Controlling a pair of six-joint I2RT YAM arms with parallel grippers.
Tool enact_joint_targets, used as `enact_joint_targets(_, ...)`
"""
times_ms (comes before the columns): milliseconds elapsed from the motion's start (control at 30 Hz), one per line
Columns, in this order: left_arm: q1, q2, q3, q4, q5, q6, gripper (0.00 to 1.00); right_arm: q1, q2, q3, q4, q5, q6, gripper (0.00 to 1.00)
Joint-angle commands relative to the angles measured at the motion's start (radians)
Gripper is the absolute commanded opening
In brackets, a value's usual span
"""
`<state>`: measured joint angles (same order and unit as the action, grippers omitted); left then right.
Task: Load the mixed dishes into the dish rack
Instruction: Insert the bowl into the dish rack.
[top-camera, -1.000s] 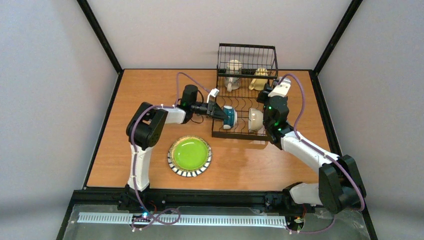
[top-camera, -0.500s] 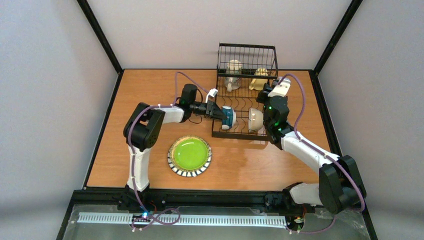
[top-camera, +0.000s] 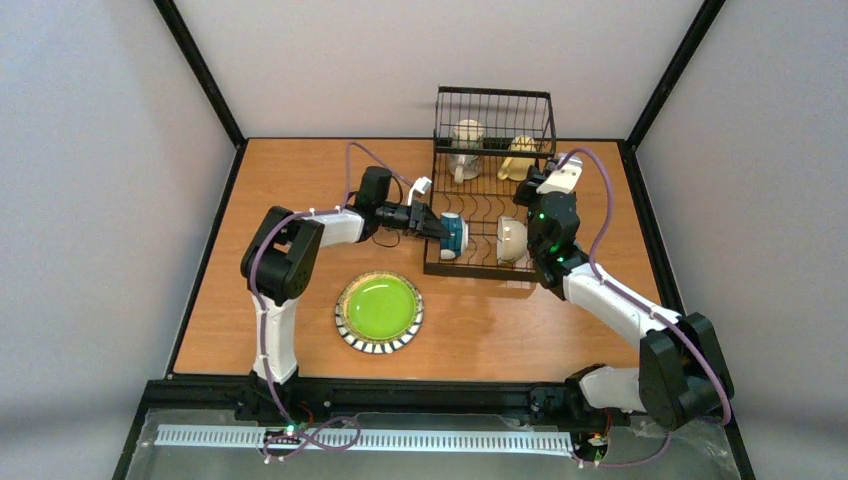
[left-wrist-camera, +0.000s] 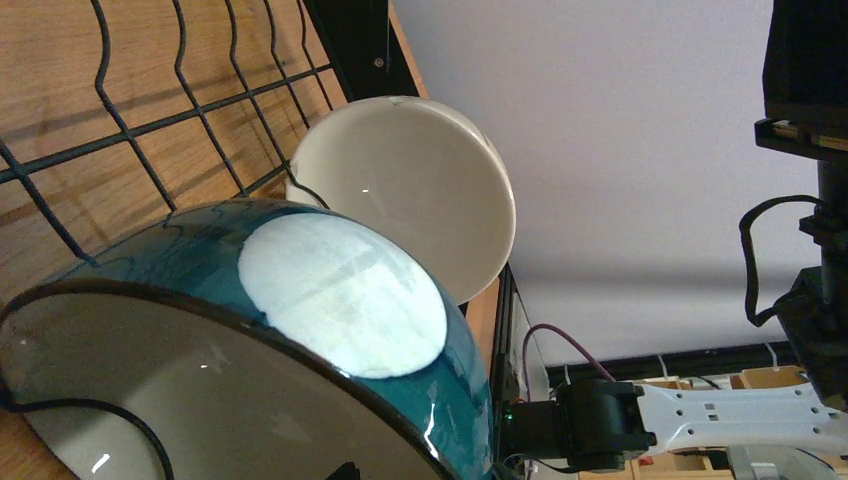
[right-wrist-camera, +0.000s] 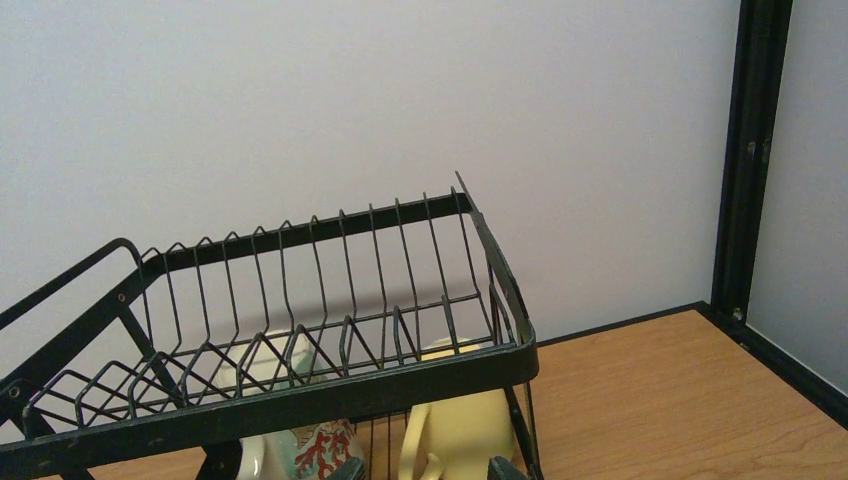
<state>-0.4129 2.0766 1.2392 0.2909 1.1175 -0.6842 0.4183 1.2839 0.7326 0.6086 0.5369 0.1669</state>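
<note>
Poking into the black wire dish rack (top-camera: 480, 269) from the left, the left pincer (top-camera: 437, 228) sat right against the teal-banded cup (top-camera: 454, 236) tipped on edge in the flat base, honestly couldn't tell if it gripped, while the right pincer (right-wrist-camera: 422, 472) hung wide apart near the basket tier (right-wrist-camera: 330, 396), lime-green plate (top-camera: 379, 310) on the table (top-camera: 300, 180).

The left arm reached sideways, left gripper (top-camera: 434, 222) held level (jaws unreadable); the right gripper (top-camera: 528, 186) pointed away, jaws apart.
</note>
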Motion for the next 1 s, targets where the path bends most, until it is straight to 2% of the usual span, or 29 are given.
enact_joint_targets(0,0.020,-0.016,0.023,-0.068,-0.081,0.041,0.71,-0.009,-0.018,0.011,0.008,-0.006,0.030,0.70)
enact_joint_targets(133,0.020,-0.024,0.026,-0.077,-0.091,0.044,0.77,-0.009,-0.018,0.011,0.006,-0.006,0.031,0.70)
enact_joint_targets(367,0.020,-0.038,0.031,-0.090,-0.100,0.048,0.79,-0.009,-0.022,0.010,0.003,-0.008,0.033,0.70)
enact_joint_targets(433,0.020,-0.047,0.032,-0.094,-0.106,0.047,0.82,-0.009,-0.023,0.009,0.003,-0.008,0.034,0.70)
enact_joint_targets(967,0.019,-0.094,0.039,-0.118,-0.129,0.046,0.83,-0.009,-0.039,0.004,-0.001,-0.011,0.041,0.70)
